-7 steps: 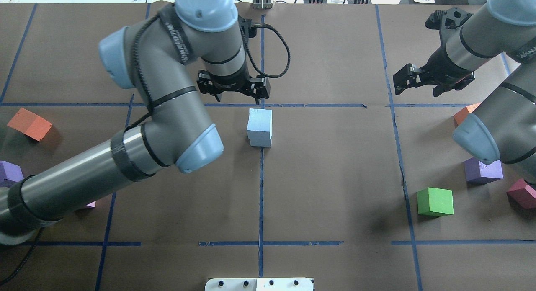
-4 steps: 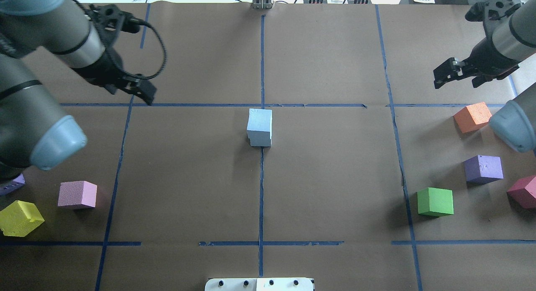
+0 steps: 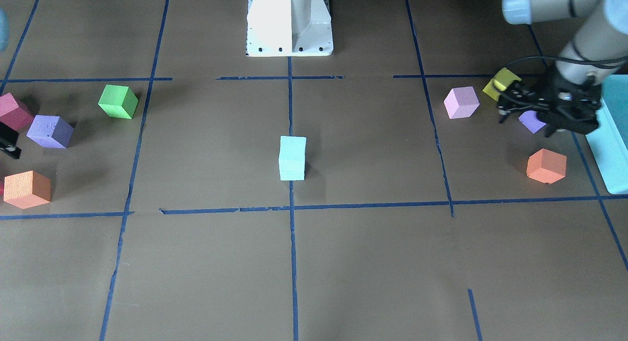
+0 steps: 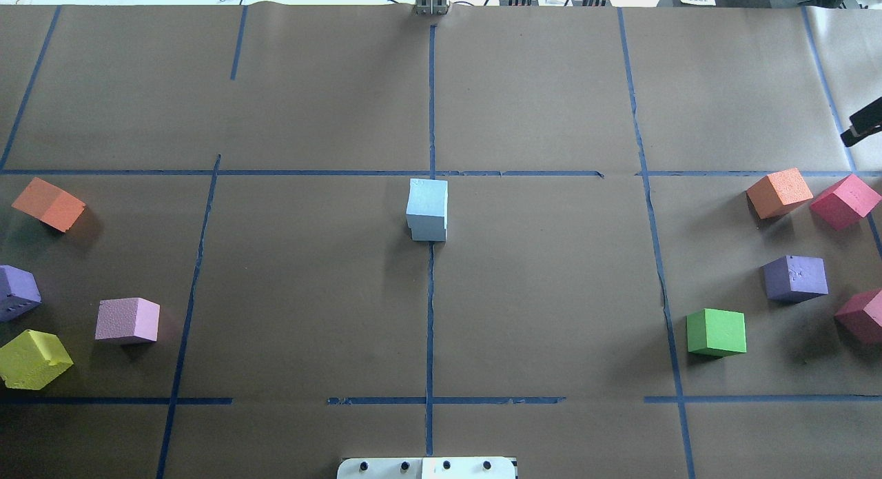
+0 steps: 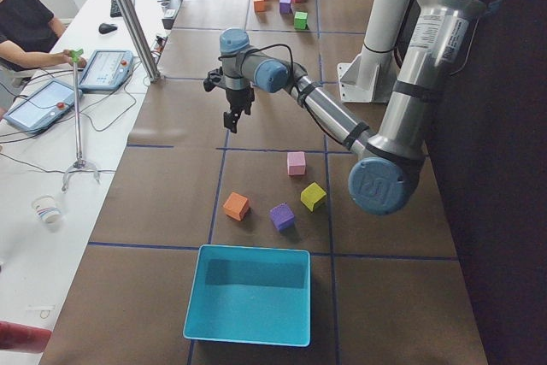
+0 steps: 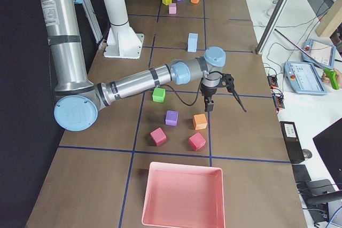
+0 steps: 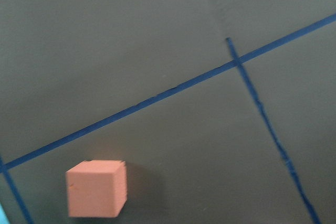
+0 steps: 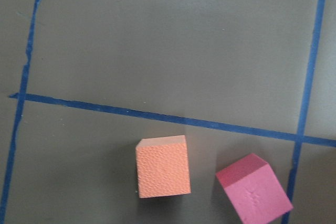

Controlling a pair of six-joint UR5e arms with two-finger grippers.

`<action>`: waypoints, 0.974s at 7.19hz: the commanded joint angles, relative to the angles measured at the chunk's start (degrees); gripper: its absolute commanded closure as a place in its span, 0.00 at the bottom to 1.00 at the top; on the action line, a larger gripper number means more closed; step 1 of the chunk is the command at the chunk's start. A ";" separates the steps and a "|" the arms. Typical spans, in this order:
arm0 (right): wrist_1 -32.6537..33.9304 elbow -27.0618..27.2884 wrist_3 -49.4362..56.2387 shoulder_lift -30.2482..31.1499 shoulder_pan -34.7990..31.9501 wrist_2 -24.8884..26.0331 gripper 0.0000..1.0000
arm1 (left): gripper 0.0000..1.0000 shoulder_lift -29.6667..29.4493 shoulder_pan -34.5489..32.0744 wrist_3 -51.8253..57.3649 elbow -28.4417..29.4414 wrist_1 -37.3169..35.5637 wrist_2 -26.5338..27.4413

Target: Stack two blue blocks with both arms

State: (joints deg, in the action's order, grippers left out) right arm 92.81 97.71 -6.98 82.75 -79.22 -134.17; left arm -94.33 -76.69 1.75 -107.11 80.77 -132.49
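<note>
The two pale blue blocks (image 4: 427, 209) stand stacked one on the other at the table's centre, on the middle blue tape line, and show in the front view (image 3: 292, 158) and the right side view (image 6: 192, 41). Neither gripper touches them. My left gripper (image 3: 503, 105) is open and empty far to my left, above the orange cube there. It also shows in the left side view (image 5: 232, 117). My right gripper (image 6: 224, 105) is open and empty far to my right, over the orange cube (image 6: 200, 121). Only one of its fingertips (image 4: 861, 127) shows overhead.
Orange (image 4: 48, 203), purple, pink (image 4: 127, 320) and yellow cubes lie on my left. Orange (image 4: 778, 191), red, purple and green (image 4: 716, 332) cubes lie on my right. A turquoise box (image 5: 248, 292) and a pink tray (image 6: 181, 196) stand at the table's ends.
Both arms have swung outward from the centre. The left arm has left the overhead view; the right shows only a fingertip at the right edge. The blue stack has not moved.
</note>
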 commanded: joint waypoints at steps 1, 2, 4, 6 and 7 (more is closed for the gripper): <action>0.09 -4.02 9.08 1.26 -4.97 -2.41 0.00 | 0.00 5.11 -6.78 1.42 1.72 -0.51 -1.02; -0.09 -4.02 9.35 1.71 -4.98 -2.32 0.00 | 0.00 5.21 -7.41 1.33 1.56 -0.61 -1.28; -0.18 -4.20 9.36 2.06 -4.98 -2.15 0.00 | 0.00 5.64 -9.17 1.16 1.73 -0.70 -3.21; -0.26 -4.20 9.27 2.50 -4.98 -2.06 0.00 | 0.00 8.02 -9.27 1.85 4.87 0.44 -3.21; -0.26 -3.94 9.10 2.59 -5.32 -2.23 0.00 | 0.00 7.85 -9.35 1.42 5.07 0.88 -3.21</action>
State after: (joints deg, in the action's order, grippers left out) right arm 92.58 93.58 2.27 85.14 -84.31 -136.28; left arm -86.69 -85.90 3.31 -103.07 81.07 -135.69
